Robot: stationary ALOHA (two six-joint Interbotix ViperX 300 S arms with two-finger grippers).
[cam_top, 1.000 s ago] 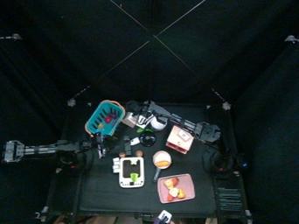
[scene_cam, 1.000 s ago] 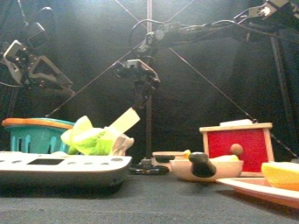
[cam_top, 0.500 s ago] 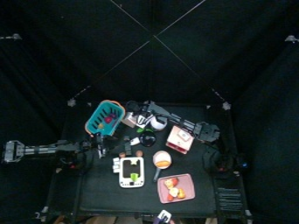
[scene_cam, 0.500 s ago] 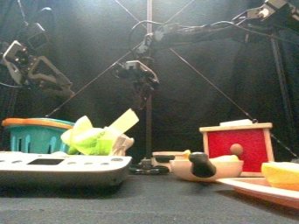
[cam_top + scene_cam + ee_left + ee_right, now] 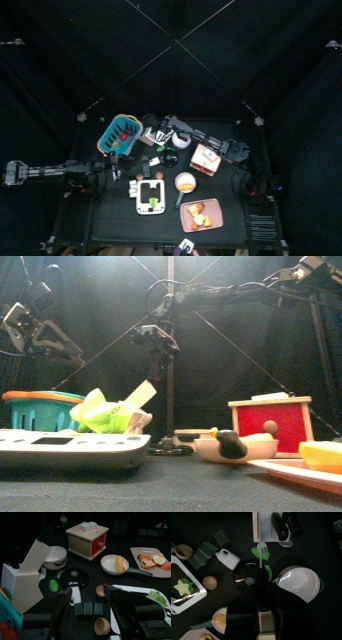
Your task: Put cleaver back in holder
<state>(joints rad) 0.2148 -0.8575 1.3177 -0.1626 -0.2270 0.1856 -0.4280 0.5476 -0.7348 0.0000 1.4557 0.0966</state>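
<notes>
Front edge: a flat white kitchen scale [image 5: 67, 446] carries pale green star-shaped pieces [image 5: 114, 411]; a pink plate with orange fruit [image 5: 301, 471] sits at the front right.
Middle: a red-fronted wooden box with a pale lid [image 5: 270, 421] stands on the right, and a teal plastic basket [image 5: 40, 408] on the left.
Left gripper [image 5: 91, 594]: its jaws are spread wide with nothing between them. The arm hangs at the table's left side, above small dark blocks and wooden cups.
Right gripper [image 5: 258, 602]: it reaches across the middle and points down. It pinches the cleaver [image 5: 258, 577], though the contact itself is dark and hard to see.
Cleaver: it shows edge-on as a thin pale line running out from between the right jaws. It hangs over a black round lid [image 5: 246, 578], beside a white bowl [image 5: 299, 582].
Holder: the white slanted knife block [image 5: 264, 527] stands just beyond the cleaver's tip, apart from it, with black handles already in it.
Back: black curtains.
</notes>
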